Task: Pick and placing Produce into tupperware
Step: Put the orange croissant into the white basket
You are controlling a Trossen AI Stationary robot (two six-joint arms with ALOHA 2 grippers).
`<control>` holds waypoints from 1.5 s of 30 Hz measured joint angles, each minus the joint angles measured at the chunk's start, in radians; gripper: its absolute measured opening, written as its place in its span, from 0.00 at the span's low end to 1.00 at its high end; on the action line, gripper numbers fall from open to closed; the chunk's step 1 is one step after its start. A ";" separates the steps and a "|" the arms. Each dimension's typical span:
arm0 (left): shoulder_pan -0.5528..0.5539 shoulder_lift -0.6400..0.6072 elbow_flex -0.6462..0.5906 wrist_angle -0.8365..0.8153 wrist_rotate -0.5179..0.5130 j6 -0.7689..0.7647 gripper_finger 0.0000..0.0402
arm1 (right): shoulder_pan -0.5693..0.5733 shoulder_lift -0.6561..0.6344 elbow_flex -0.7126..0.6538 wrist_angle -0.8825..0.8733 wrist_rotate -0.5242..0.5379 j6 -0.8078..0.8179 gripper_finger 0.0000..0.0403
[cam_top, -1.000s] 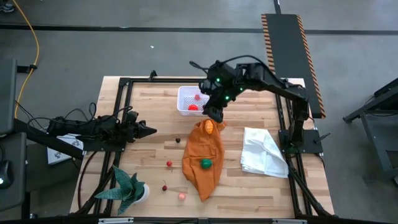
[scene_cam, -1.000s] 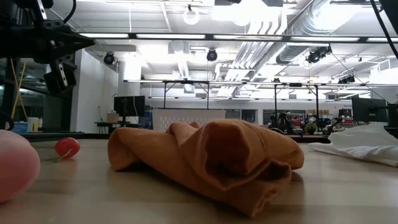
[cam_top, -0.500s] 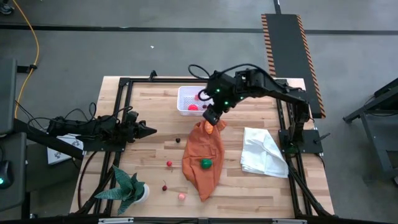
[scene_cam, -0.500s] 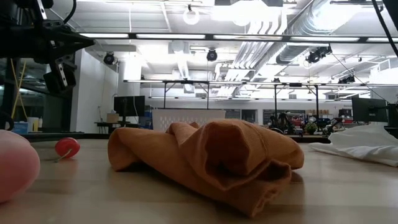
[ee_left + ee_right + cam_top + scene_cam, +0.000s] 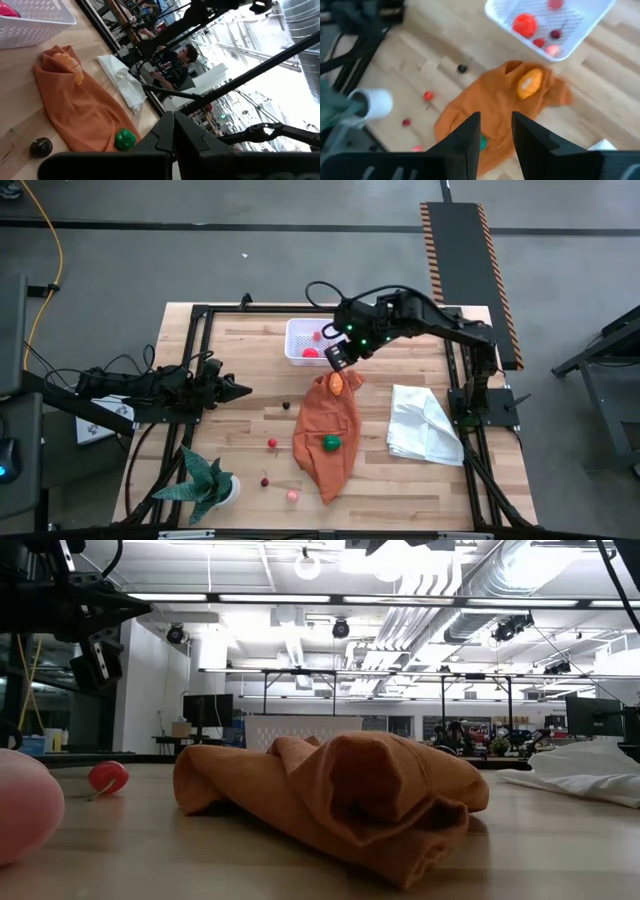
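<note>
Lying scattered near the front tabletop edge: produce (image 5: 272, 444). Farther back, left gripper (image 5: 243, 390) clenched, empty, by the left edge; right gripper (image 5: 338, 360) parted, grasping nothing, above orange cloth (image 5: 327, 435). Farthest, tupperware (image 5: 298, 332) near the rear edge.

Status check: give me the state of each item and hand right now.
Tupperware: upright, holds several pieces.
Orange piece: on orange cloth.
Green piece: on the cloth.
Right hand: above the cloth's top edge, open, empty.
Left hand: shut, idle.
</note>
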 joint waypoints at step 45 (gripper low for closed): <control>0.000 0.000 0.000 -0.018 0.102 0.101 0.00 | 0.013 0.240 0.002 -0.042 0.105 0.576 0.55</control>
